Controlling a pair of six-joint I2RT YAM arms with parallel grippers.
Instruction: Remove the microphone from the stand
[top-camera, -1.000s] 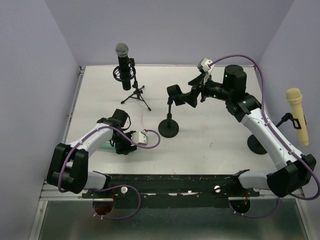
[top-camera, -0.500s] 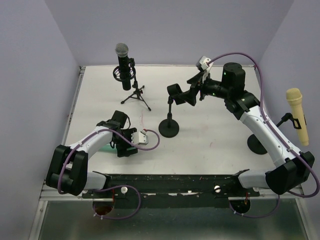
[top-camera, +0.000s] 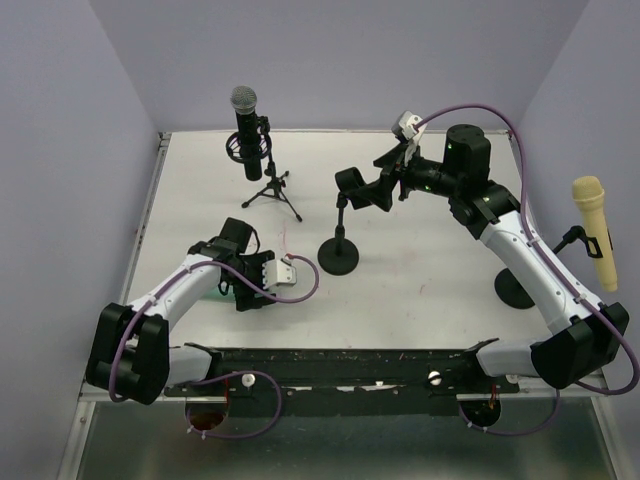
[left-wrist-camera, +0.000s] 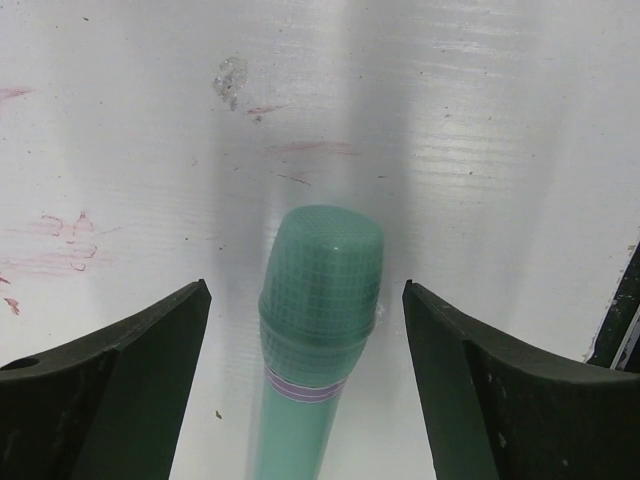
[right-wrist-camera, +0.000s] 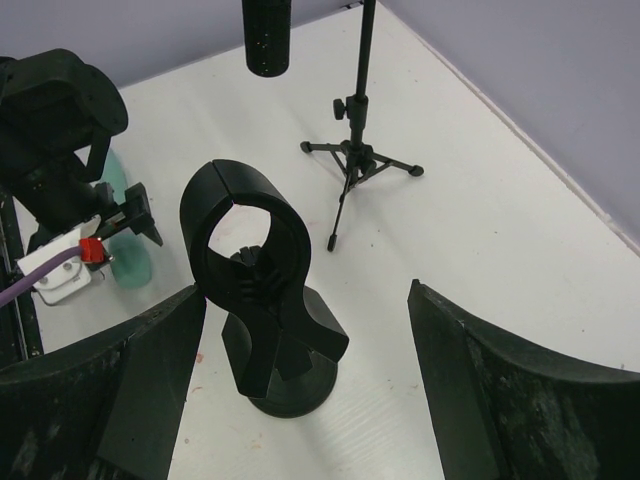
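**Green microphone off the stand, flat on the bench.**
My left fingers stand wide, one on either side of the green microphone's head, with bench showing in both gaps. My right fingers are equally wide. The stand's black clip ring sits upright between them, just ahead of the tips, touching neither.

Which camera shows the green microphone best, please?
The left wrist view: the green microphone lies close up between the left gripper's open fingers. The top view shows only a green sliver beside that gripper, and the right wrist view shows the microphone partly hidden by it.
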